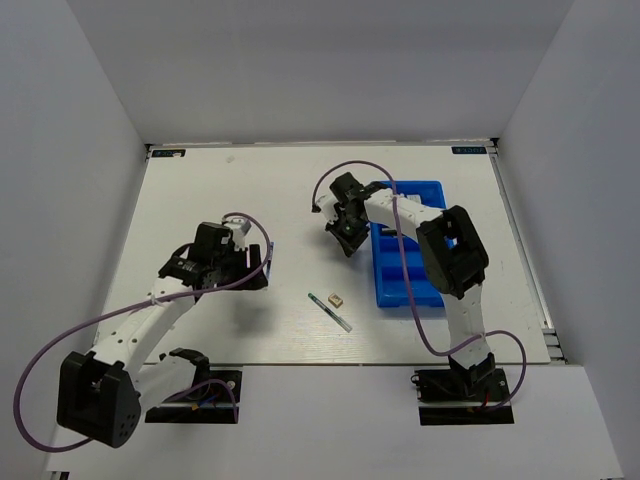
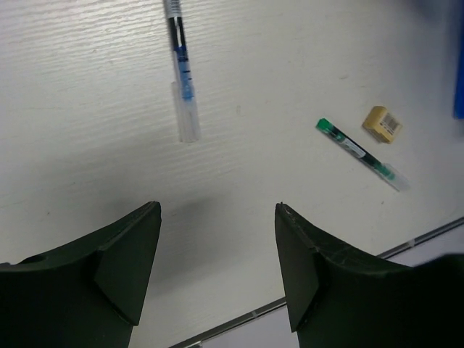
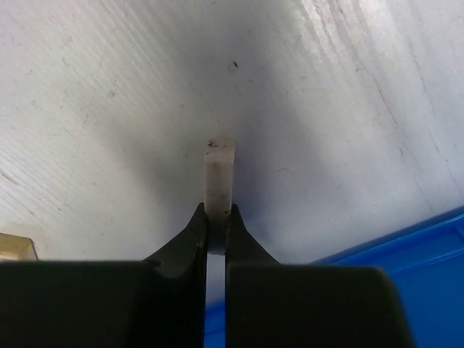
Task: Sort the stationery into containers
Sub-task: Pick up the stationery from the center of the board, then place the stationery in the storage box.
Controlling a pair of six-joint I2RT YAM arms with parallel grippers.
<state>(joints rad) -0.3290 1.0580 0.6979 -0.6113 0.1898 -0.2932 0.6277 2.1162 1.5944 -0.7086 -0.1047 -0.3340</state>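
right claw (image 3: 219,220) pinching white eraser (image 3: 220,170), blue tray (image 3: 428,254) nearby

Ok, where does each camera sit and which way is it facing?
Top external: fixed above and behind the bases, looking down on the table; left arm and right arm in view.
Left wrist: on its arm, facing down past the open left claw at a blue pen.
Right wrist: on its arm, facing down past the right claw, shut on a white eraser.
Shared: green pen and tan eraser in top and left wrist; blue tray in top and right wrist.
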